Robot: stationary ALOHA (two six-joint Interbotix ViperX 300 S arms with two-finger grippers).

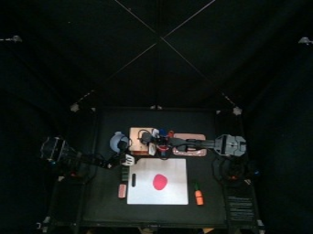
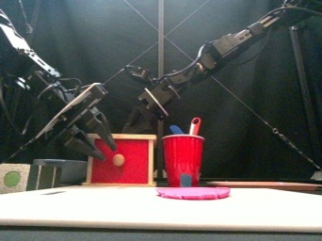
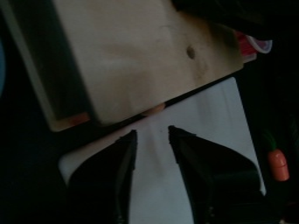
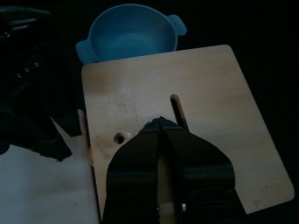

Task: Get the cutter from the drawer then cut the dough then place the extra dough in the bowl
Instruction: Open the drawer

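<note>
On the white cutting board near the table's front we see the dough, a flat red disc lying whole and untouched. We cannot see the cutter in any view. The red drawer front of the pale wooden box looks flush with its frame. The box stands just behind the board.

The left gripper hangs over the board's back left part, just in front of the box and near the drawer front. Its jaws are apart and hold nothing. The right gripper hovers above the box's top, close to the slot, and its jaws are pressed together with nothing visible between them.

Beside the box on the left sits the blue-grey bowl, upright. We find the red cup to the right of the drawer front, with the blue toy knife and the red toy knife standing in it. A small orange toy lies by the board's right edge.
</note>
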